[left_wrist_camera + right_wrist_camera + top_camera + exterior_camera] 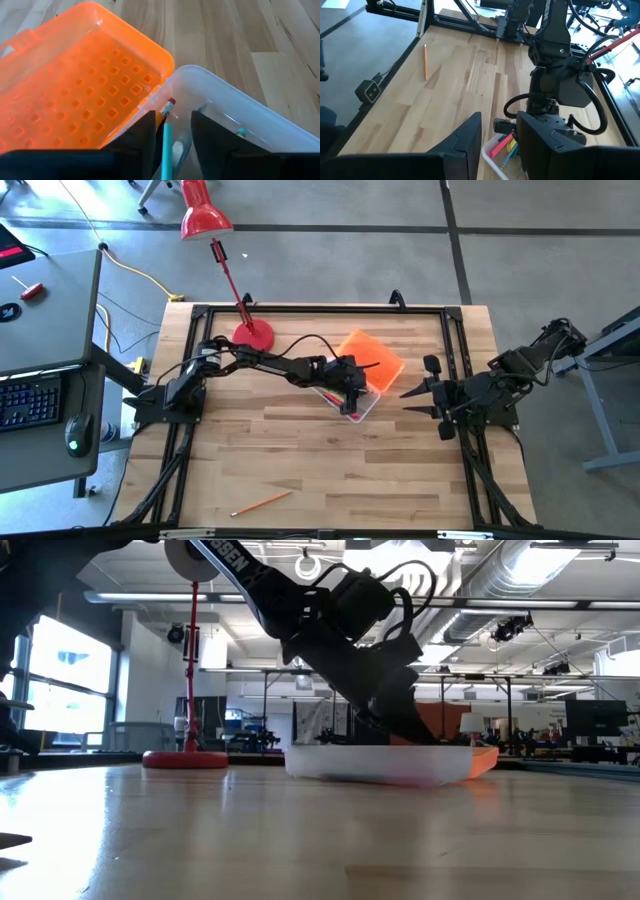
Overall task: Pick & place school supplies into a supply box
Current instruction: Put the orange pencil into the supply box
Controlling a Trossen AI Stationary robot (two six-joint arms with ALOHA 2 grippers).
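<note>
Left wrist view: teal pencil [167, 145] between left claw [172, 137] fingers.

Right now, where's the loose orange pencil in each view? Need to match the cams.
High view: the orange pencil lies alone on bare wood near the table's front edge, left of centre, far from the supply box.
Low view: just its end, low at the left edge.
Left wrist view: not in it; only the box and its orange lid.
Right wrist view: upper left, beyond the right pincer.
Shared landmark: the supply box, with the left pincer over it.
</note>
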